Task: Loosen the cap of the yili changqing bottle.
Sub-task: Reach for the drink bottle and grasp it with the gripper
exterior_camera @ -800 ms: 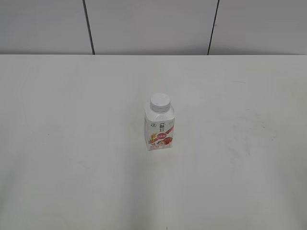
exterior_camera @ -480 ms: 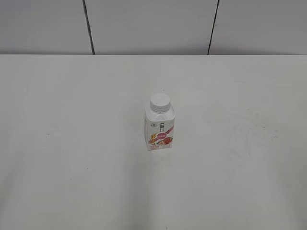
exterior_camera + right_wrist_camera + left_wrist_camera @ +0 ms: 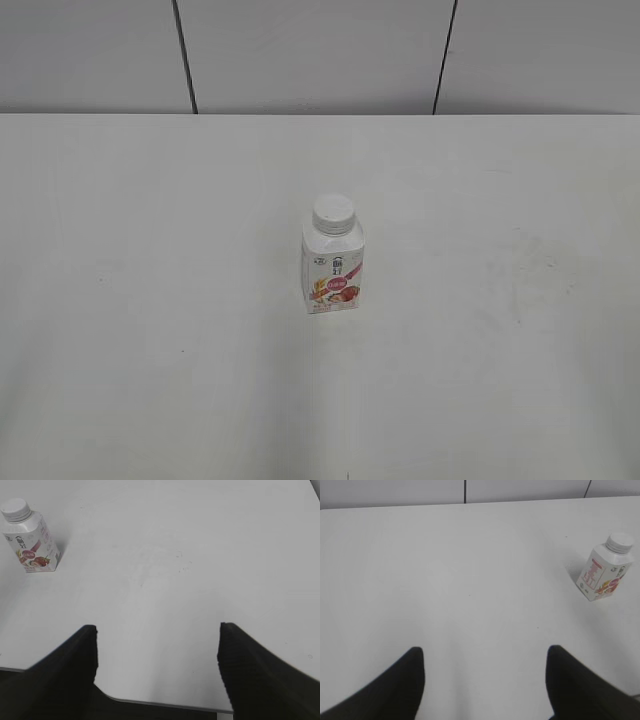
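I judge nothing is started: I'd pin the yili changqing bottle (image 3: 332,268) by its squarish body with one arm, then bring the other squarely onto the ribbed cap (image 3: 333,214). The bottle stands upright on the bench (image 3: 150,300), ahead and right of my left pincer (image 3: 485,672), ahead and left of my right pincer (image 3: 157,652). Both are spread wide, holding nothing.

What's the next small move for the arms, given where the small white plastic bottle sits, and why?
Probably bring the left gripper toward the small squat white plastic bottle with the pink-red label to brace its body. It stands upright and untouched mid-table, ribbed white screw cap on. Both the left gripper and the right gripper are open and well short of it.
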